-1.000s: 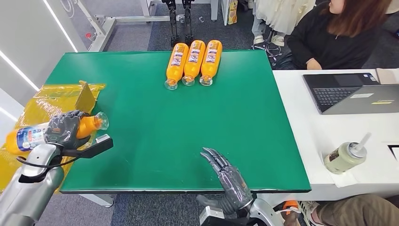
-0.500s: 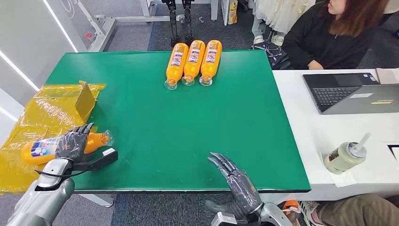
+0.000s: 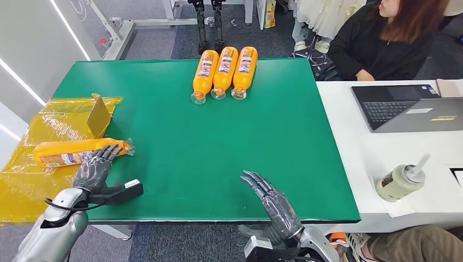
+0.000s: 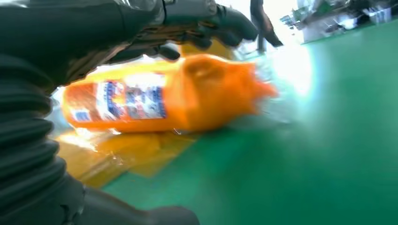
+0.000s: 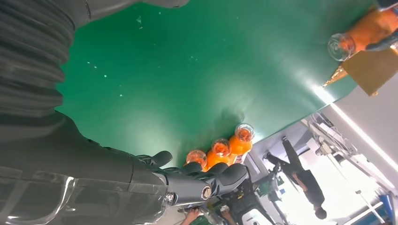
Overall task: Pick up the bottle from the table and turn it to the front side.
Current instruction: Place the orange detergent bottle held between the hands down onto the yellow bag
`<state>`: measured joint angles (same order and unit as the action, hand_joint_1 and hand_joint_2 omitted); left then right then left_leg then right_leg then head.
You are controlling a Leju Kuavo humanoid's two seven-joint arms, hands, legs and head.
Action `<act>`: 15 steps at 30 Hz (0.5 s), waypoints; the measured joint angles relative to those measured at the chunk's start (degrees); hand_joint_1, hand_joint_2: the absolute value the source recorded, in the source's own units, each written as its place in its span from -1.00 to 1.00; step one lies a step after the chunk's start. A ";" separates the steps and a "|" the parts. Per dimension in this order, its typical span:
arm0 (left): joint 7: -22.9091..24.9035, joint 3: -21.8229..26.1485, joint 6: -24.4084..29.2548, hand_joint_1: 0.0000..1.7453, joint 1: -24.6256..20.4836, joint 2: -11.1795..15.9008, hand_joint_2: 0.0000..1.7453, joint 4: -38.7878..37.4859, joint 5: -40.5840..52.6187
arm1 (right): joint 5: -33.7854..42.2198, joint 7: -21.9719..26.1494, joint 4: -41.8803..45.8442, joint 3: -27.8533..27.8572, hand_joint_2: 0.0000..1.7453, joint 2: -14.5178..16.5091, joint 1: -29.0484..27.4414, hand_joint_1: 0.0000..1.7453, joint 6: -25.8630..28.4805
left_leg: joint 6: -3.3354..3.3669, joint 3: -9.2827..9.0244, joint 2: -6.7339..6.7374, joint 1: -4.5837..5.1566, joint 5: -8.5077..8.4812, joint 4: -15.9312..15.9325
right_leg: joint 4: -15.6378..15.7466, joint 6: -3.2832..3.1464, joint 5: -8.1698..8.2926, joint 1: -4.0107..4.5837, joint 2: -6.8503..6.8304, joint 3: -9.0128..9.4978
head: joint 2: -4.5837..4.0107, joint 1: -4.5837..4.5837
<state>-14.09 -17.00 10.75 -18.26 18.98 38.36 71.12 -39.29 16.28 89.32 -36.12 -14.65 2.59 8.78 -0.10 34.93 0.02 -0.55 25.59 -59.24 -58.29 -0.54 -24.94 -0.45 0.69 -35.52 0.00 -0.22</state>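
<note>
The bottle [image 3: 76, 152] is lying on its side at the left edge of the desk [image 3: 185, 142], its body resting on the yellow plastic sheet [image 3: 38, 180] and its clear cap end reaching onto the green surface. The left hand [image 3: 95, 170] is hovering just beside it on the near side, fingers [image 3: 106, 154] spread and touching or almost touching the neck; from the left wrist view the fingers are arching over the bottle [image 4: 155, 101] without closing on it, so nothing is being gripped. The label is showing along the side that faces the robot, which suggests the bottle is lying as wanted and the hand is letting it rest there.

The right hand [image 3: 273, 204] is waiting above the near edge of the desk, fingers spread and holding nothing, well apart from everything, probably kept out of the way.

Three more orange bottles [image 3: 224, 71] are lying side by side at the far edge, caps pointing toward the robot, likely queued for the same handling.
</note>
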 joint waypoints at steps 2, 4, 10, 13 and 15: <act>-2.93 -0.09 -4.72 -1.00 3.35 0.43 1.00 7.30 -6.45 | 0.45 0.01 -0.33 0.26 1.00 0.01 0.10 -1.00 0.31 | 0.01 0.02 0.02 -0.01 0.01 -0.01 | 0.02 0.00 0.00 0.02 0.03 -0.03 | 0.00 -0.01; -5.06 -0.37 -8.21 -1.00 5.89 1.27 1.00 14.56 -12.57 | 0.75 0.02 -0.54 0.70 1.00 0.01 0.07 -1.00 0.63 | 0.01 0.04 0.00 -0.01 0.01 -0.01 | 0.04 0.01 -0.01 0.03 0.01 -0.05 | 0.00 -0.01; -8.03 -2.68 -11.17 -1.00 9.77 2.57 1.00 29.74 -20.92 | -0.20 0.34 -0.20 1.86 1.00 -0.05 -1.66 -1.00 1.24 | 0.00 0.06 -0.10 -0.01 0.05 -0.01 | 0.05 0.02 -0.04 0.04 -0.08 -0.04 | 0.00 0.01; -9.21 -4.23 -10.73 -1.00 10.60 2.12 1.00 33.87 -22.38 | -0.31 0.43 0.60 2.38 1.00 -0.40 -3.08 -1.00 1.74 | 0.00 0.05 -0.10 -0.01 0.05 -0.01 | 0.05 0.02 -0.04 0.04 -0.08 -0.05 | 0.00 0.01; -10.47 -5.37 -9.91 -1.00 10.42 1.36 1.00 35.43 -23.53 | -0.52 0.48 1.57 2.85 1.00 -0.88 -4.26 -1.00 2.04 | 0.00 0.05 -0.13 -0.01 0.05 -0.01 | 0.05 0.02 -0.04 0.04 -0.12 -0.04 | 0.00 0.00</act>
<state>-24.56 -22.37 0.85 -7.83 20.34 73.78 47.60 -39.81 16.76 90.90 -33.28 -15.53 -1.68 10.82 -0.10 34.98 -0.12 -0.55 25.64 -59.25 -58.23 -0.52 -24.98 -0.41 0.57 -35.56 0.00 -0.22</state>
